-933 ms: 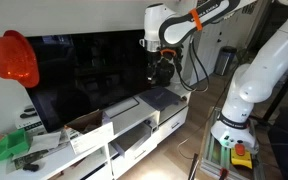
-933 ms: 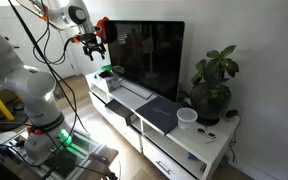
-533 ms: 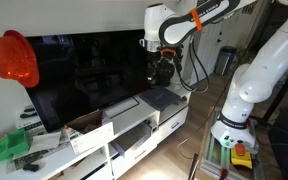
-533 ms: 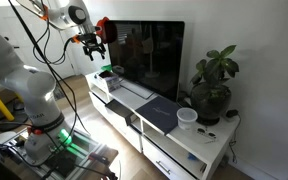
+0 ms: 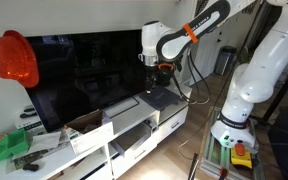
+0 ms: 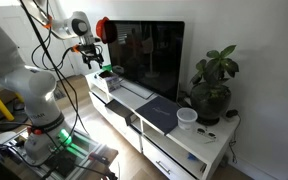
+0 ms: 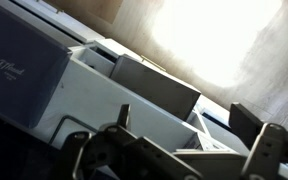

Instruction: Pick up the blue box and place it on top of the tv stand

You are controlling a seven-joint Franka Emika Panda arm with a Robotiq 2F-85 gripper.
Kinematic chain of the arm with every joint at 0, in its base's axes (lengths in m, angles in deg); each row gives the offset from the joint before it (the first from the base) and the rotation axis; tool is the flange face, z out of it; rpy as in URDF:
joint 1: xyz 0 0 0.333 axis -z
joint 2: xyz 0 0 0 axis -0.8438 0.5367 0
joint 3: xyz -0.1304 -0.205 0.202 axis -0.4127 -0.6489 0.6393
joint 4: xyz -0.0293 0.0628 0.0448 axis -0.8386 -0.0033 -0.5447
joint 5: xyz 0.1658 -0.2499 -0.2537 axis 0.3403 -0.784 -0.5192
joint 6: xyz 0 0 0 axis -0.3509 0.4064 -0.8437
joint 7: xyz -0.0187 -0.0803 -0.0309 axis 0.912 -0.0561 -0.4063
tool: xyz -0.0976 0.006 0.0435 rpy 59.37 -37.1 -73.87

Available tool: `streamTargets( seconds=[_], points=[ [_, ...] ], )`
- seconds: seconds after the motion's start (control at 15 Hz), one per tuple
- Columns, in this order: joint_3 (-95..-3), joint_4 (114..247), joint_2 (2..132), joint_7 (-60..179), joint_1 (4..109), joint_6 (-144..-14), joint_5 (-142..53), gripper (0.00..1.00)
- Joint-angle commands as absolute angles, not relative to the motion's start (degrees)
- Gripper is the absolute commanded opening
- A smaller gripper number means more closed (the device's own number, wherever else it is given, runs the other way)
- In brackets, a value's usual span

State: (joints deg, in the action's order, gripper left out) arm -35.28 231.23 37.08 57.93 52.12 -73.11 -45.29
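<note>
Descent is the fresh news: against the earlier frames the claw (image 6: pixel 93 62) hangs lower and the arm has folded in toward the cabinet. We read this as the approach, with nothing grasped yet. Its fingers (image 7: pixel 269 150) stand spread wide and empty at the bottom of the wrist view. Just ahead of the claw and to one side, at the left edge of that view, sits a slate-blue face with pale script on it. We take it for the blue box (image 7: pixel 16 72); its inside is out of sight, so we cannot say what it holds, but we can pick it out on the stand's top in the exterior views. Straight ahead of the claw, a white compartment of the tv stand (image 7: pixel 89 95) holds a grey panel (image 7: pixel 156 88). Farther off, on the stand's top surface, sits a white cup (image 6: pixel 187 119) whose contents we cannot see. Farthest toward the other end are an open cardboard box (image 5: pixel 84 122) and a green tray (image 5: pixel 12 147) holding small items we cannot identify. The stretch of top between blue box and cardboard box looks to us the likeliest landing spot.
</note>
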Motion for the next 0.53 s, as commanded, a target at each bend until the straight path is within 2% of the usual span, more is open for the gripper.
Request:
streamTargets(
  seconds=[0.0,0.13,0.27,0.47],
  points=[
    [-32.8,233.1,46.9,47.2,50.2,-85.0,-44.2,1.00],
    [-32.1,233.4,53.4,37.7,50.1,-93.5,-49.0,1.00],
    [-35.0,233.0,57.3,29.3,50.2,-98.7,-56.8,1.00],
    [-37.1,233.6,57.7,29.3,47.9,-99.1,-56.3,1.00]
  ],
)
